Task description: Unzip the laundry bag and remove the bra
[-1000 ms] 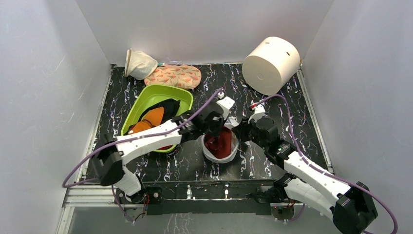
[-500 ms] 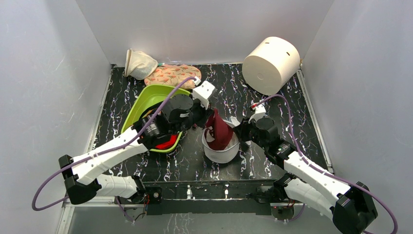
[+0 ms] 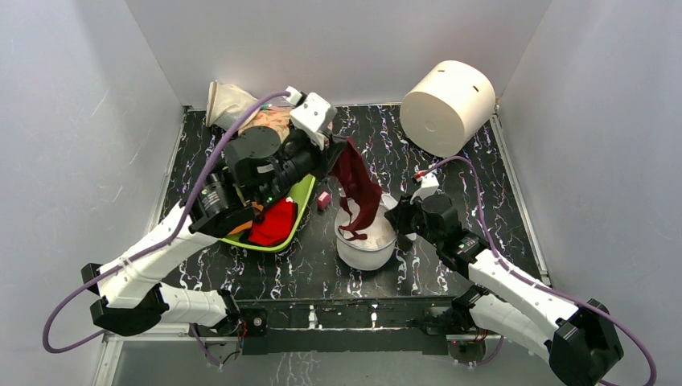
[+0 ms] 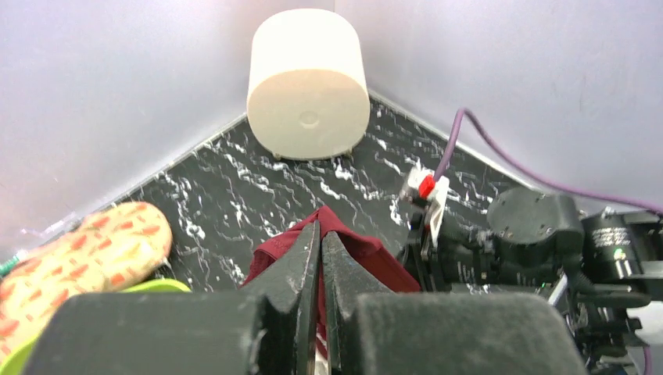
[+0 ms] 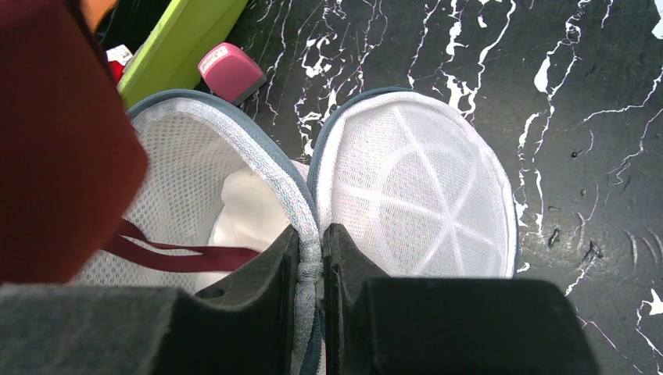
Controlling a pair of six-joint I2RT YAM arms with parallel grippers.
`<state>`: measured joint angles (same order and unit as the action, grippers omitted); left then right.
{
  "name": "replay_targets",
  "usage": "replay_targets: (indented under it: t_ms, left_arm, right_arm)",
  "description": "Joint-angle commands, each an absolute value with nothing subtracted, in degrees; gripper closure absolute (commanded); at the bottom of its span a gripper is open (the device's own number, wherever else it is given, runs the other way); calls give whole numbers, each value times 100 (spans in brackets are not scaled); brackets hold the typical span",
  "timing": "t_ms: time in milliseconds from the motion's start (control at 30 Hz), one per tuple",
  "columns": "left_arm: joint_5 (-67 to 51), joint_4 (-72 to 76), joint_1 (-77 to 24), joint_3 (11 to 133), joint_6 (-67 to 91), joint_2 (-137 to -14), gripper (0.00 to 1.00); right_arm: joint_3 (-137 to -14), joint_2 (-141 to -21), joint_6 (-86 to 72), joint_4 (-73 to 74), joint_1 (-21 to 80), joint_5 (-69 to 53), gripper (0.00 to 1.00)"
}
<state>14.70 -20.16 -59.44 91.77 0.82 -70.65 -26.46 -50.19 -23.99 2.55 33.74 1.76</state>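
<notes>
The round white mesh laundry bag (image 3: 366, 251) stands open mid-table, its domed lid (image 5: 418, 183) folded back to the right. My right gripper (image 3: 396, 221) is shut on the bag's rim (image 5: 306, 234) at the hinge. My left gripper (image 3: 331, 154) is raised above and left of the bag, shut on the dark red bra (image 3: 359, 186), which hangs from it with its lower end still reaching into the bag. In the left wrist view the bra (image 4: 356, 250) sits between the fingers (image 4: 301, 262). A red strap (image 5: 176, 255) lies inside the bag.
A lime green tub (image 3: 299, 205) with red and orange clothes sits left of the bag. A small pink item (image 3: 323, 199) lies between tub and bag. A patterned mitt (image 3: 269, 121) and a cream mesh pouch (image 3: 228, 100) lie at the back left; a big white cylinder (image 3: 446, 104) stands back right.
My left gripper has risen and moved back-left from the bag, drawing the bra up and mostly out. My right gripper has kept its hold on the rim.
</notes>
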Motion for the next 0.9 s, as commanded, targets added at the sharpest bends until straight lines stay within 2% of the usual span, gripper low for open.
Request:
replay_targets:
  t_ms: [0,100,233,333,500,600,700,867]
  left_arm:
    - [1665,-1850,-5966,9872,-308,-7180,100]
    - [1949,-1972,-5959,10419,-540,-7439,100]
    - [2950,-2487,-5959,11414,-1031,-8034,100]
    - [3768,-2442,-5944,11752,-1442,-8282,100]
    - [4233,-2014,-5747,11921,-1940,-8371,100]
    - [4156,-2300,-5225,12115,-1586,-8503,100]
    - [3341,-3110,-4337,12499,-538,-8705,100]
    - [2831,-3543,-3436,12251,290,-8687,100]
  right_arm:
    - [-2831,-5065,-2413,3,3364,267,100]
    - [-2840,-5104,-2418,-9,3364,237,100]
    - [-2865,-5115,-2408,9,3361,229,100]
    - [-2868,-5106,-2400,28,3366,233,100]
    - [-2859,-5069,-2399,1,3366,224,100]
    - [-2924,-5105,-2406,58,3366,196,100]
    - [-2915,-5090,-2433,49,3362,170,100]
    - [-2948,-5084,-2424,102,3359,129,100]
